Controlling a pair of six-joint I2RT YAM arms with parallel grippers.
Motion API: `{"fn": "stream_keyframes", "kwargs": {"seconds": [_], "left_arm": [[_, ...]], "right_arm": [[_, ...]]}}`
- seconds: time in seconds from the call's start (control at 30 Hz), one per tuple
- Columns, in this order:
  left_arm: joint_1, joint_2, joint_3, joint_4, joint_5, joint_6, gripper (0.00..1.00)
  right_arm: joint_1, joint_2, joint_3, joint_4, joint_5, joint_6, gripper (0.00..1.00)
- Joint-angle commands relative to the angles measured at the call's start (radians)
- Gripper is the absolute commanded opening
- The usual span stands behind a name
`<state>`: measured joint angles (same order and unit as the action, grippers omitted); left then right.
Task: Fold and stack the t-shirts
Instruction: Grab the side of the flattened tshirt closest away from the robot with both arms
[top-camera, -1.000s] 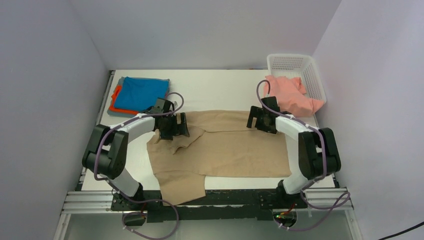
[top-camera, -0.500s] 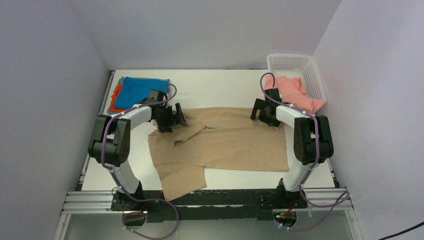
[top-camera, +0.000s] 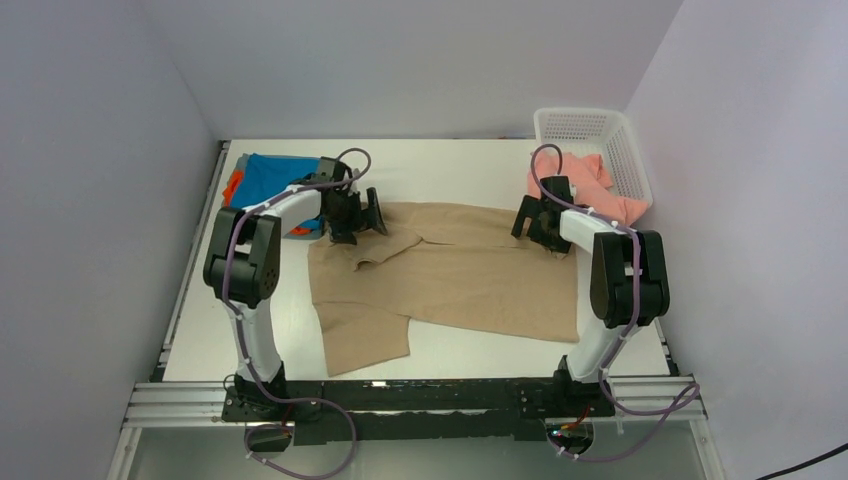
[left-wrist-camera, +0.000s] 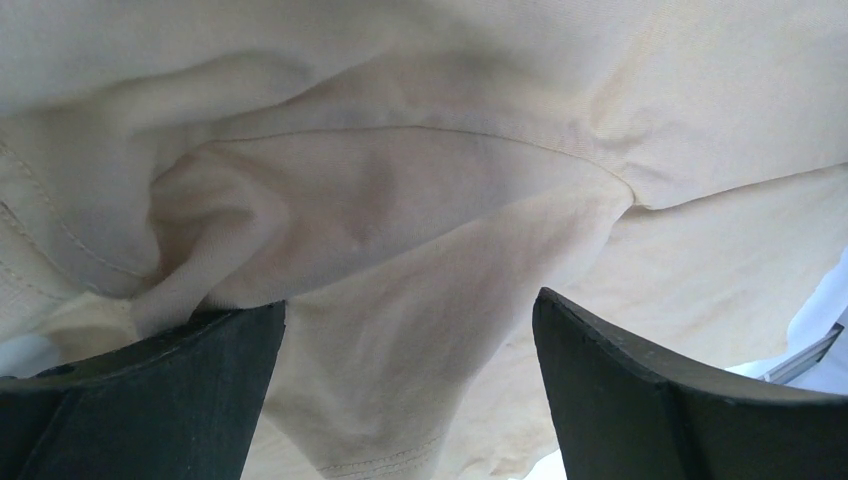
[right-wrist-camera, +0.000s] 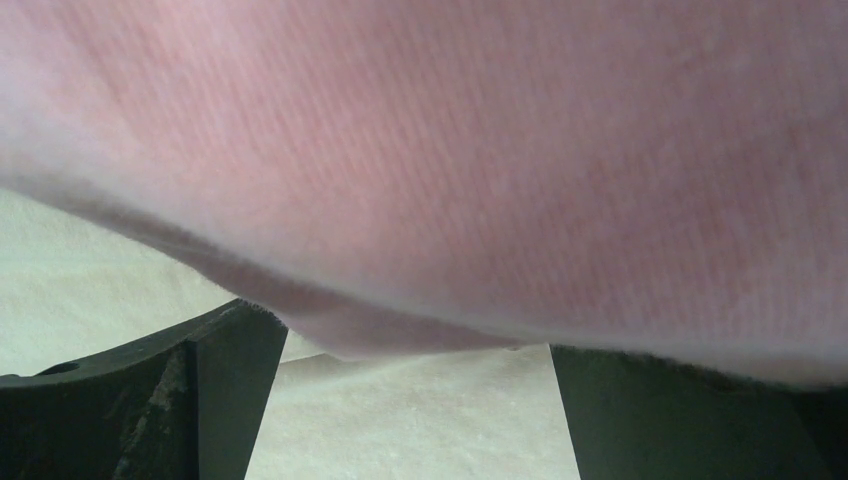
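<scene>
In the top view, the tan t-shirt (top-camera: 470, 285) lies spread over the middle of the desk (top-camera: 440, 165), with one sleeve toward the lower left. The left tool (top-camera: 360, 215) sits at the shirt's upper-left corner and the right tool (top-camera: 530, 220) at its upper-right edge. The wrist views and the top view show the jaws, and both are spread wide. The left fingers (left-wrist-camera: 150, 400) straddle bunched tan cloth. The right fingers (right-wrist-camera: 160, 400) hang over tan cloth under the salmon-pink t-shirt (top-camera: 590, 190). Farther off at the upper left, the blue t-shirt (top-camera: 265, 175) lies on the orange t-shirt (top-camera: 233, 187). At the upper right stands the basket (top-camera: 600, 125).
</scene>
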<state>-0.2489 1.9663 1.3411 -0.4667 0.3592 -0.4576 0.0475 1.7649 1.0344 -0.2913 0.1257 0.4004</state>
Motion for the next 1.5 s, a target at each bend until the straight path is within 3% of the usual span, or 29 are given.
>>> {"fn": "stream_keyframes", "kwargs": {"seconds": [0.0, 0.17, 0.37, 0.5, 0.63, 0.77, 0.9, 1.13, 1.3, 1.47], "left_arm": [[-0.01, 0.047, 0.011, -0.024, -0.119, 0.039, 0.99], [-0.021, -0.138, -0.055, -0.034, -0.168, 0.042, 0.99], [-0.05, -0.45, -0.192, -0.099, -0.336, -0.009, 0.99], [-0.056, -0.593, -0.358, 0.017, -0.239, -0.044, 0.99], [-0.09, -0.552, -0.367, 0.174, -0.054, -0.06, 0.99], [-0.166, -0.412, -0.213, 0.168, -0.064, -0.028, 0.99], [-0.182, -0.279, -0.164, 0.153, -0.075, -0.027, 0.99], [-0.186, -0.189, -0.289, 0.193, -0.076, -0.055, 0.99], [-0.21, -0.208, -0.388, 0.27, 0.013, -0.071, 0.99], [-0.239, -0.223, -0.386, 0.304, 0.067, -0.076, 0.99]], "right_arm": [[-0.004, -0.047, -0.026, -0.032, -0.002, -0.024, 1.0], [0.021, -0.163, -0.05, -0.077, 0.035, 0.001, 1.0], [0.03, -0.347, -0.152, -0.102, 0.059, 0.068, 1.0], [0.028, -0.465, -0.231, -0.093, 0.051, 0.094, 1.0], [0.029, -0.52, -0.265, -0.09, 0.003, 0.09, 1.0], [0.029, -0.547, -0.286, -0.098, -0.003, 0.082, 1.0], [0.028, -0.558, -0.303, -0.111, -0.003, 0.072, 1.0], [0.029, -0.553, -0.309, -0.116, -0.012, 0.052, 1.0], [0.029, -0.543, -0.304, -0.114, 0.0, 0.052, 1.0], [0.029, -0.55, -0.292, -0.121, 0.011, 0.052, 1.0]]}}
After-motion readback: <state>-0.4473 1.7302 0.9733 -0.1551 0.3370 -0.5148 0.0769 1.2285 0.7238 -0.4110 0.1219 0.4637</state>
